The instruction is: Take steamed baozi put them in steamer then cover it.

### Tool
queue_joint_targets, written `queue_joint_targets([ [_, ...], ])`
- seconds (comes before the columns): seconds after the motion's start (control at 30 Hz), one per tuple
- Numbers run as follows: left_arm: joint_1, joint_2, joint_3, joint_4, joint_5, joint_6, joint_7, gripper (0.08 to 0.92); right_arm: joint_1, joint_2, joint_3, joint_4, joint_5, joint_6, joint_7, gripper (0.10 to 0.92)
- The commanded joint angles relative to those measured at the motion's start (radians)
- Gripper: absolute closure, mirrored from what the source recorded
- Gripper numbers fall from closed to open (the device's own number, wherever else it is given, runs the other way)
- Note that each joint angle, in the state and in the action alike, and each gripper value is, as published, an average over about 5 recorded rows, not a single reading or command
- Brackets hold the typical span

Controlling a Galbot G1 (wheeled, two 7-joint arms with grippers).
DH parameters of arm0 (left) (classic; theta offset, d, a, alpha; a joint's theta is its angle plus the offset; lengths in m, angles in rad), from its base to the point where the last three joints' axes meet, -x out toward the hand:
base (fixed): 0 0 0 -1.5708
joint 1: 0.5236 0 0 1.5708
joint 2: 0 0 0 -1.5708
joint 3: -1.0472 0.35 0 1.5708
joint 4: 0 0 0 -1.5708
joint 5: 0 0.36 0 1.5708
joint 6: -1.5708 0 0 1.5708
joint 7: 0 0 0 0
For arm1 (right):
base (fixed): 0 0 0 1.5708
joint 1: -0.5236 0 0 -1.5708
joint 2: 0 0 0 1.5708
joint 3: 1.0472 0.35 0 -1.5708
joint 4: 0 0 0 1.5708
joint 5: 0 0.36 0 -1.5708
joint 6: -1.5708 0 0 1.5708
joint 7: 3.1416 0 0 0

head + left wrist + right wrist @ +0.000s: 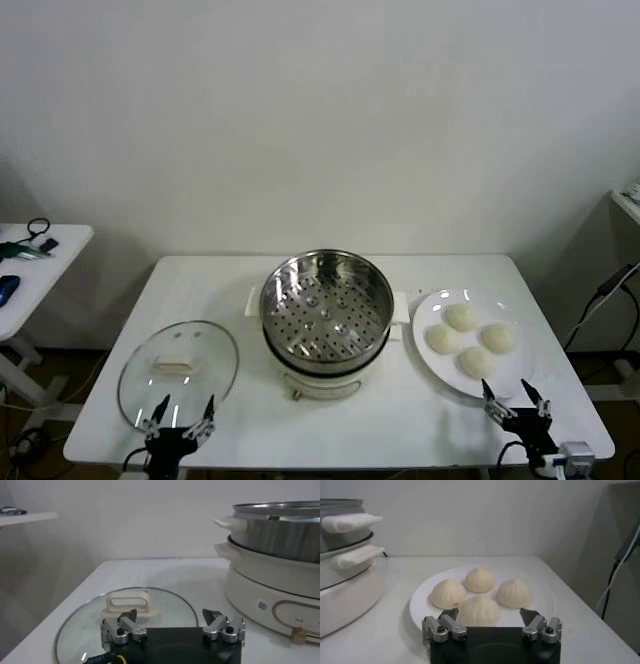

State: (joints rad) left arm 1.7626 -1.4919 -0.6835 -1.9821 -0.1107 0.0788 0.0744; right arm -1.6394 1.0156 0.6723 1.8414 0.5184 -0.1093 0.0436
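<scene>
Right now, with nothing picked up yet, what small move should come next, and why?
Probably ease the right claw forward over the nearest bun on the plate. All four buns sit there, the steamer is empty and uncovered, and that claw is open just short of the plate. The left claw waits open by the lid.

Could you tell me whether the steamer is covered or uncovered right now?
Uncovered. The steamer shows its bare perforated tray from above, and the cover lies flat on the table on the steamer's left.
</scene>
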Motion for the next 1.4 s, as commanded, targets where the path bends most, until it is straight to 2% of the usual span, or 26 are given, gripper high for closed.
queue_joint_targets([
  [0.03, 0.001, 0.002, 0.000, -0.002, 0.002, 0.000, 0.000, 0.177, 0.049, -0.032, 0.026, 0.015, -0.006, -0.092, 0.001, 0.203],
  [0.13, 0.002, 0.005, 0.002, -0.005, 0.002, -0.002, -0.001, 0.177, 0.159, -0.109, 0.031, -0.009, -0.030, -0.151, -0.034, 0.203],
  [0.3, 0.004, 0.013, 0.010, -0.010, 0.001, -0.010, -0.001, 0.177, 0.459, -0.359, -0.067, -0.136, -0.102, -0.247, -0.220, 0.203],
  [0.47, 0.010, 0.018, 0.014, -0.019, 0.000, -0.022, -0.002, 0.177, 0.852, -0.613, -0.443, -0.291, -0.181, -0.248, -0.486, 0.203],
  [0.57, 0.013, 0.019, 0.014, -0.021, -0.001, -0.028, -0.002, 0.177, 1.137, -0.676, -0.757, -0.390, -0.242, -0.176, -0.665, 0.203],
  [0.8, 0.016, 0.017, 0.017, -0.023, 0.001, -0.031, -0.002, 0.177, 1.879, -0.602, -1.565, -0.658, -0.449, 0.143, -1.124, 0.203],
  [0.93, 0.017, 0.014, 0.019, -0.028, 0.003, -0.032, -0.002, 0.177, 2.154, -0.498, -1.886, -0.779, -0.471, 0.227, -1.254, 0.203],
  [1.13, 0.019, 0.008, 0.020, -0.038, 0.005, -0.034, -0.001, 0.177, 2.246, -0.360, -2.070, -0.859, -0.407, 0.190, -1.276, 0.203],
  [1.4, 0.023, -0.005, 0.019, -0.043, 0.010, -0.040, -0.002, 0.177, 2.080, -0.261, -2.018, -0.907, -0.382, 0.064, -1.199, 0.203],
])
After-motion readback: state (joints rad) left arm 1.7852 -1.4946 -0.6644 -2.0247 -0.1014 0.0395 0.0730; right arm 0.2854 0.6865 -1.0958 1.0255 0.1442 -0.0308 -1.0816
